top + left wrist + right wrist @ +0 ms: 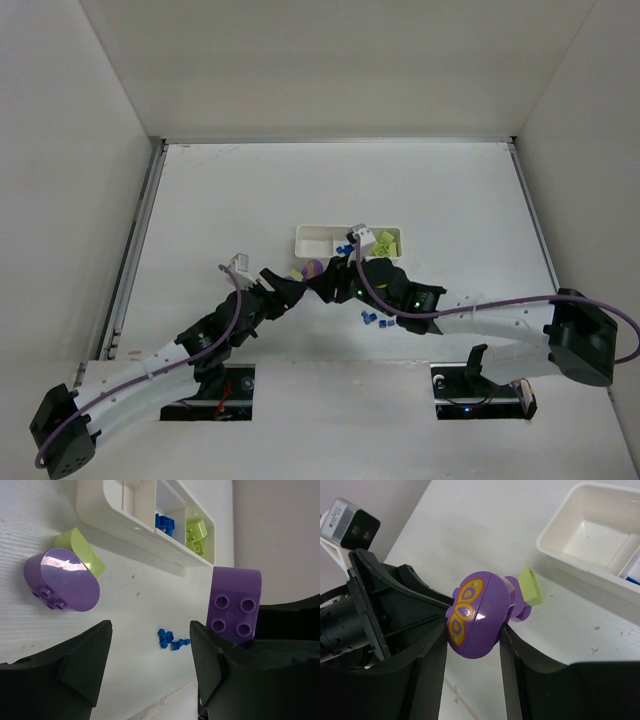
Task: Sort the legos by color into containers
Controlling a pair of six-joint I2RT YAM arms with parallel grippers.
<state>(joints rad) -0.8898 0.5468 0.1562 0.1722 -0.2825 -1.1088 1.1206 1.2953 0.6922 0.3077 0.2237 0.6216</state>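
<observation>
My right gripper (472,631) is shut on a rounded purple lego (479,611) with a yellow butterfly print, held above the table. Its studded underside (235,605) shows in the left wrist view. My left gripper (150,627) is open right beside it with nothing between its fingers. A second purple lego (62,580) lies on the table against a yellow-green block (82,550). Loose dark-blue bricks (170,639) lie nearer the arms. The white tray (318,240) holds blue bricks (165,524) in its middle compartment and yellow-green blocks (196,536) at one end.
White walls close in the table on the left, right and back. Both arms (300,285) meet just in front of the tray. Dark-blue bricks (375,320) lie beside the right arm's forearm.
</observation>
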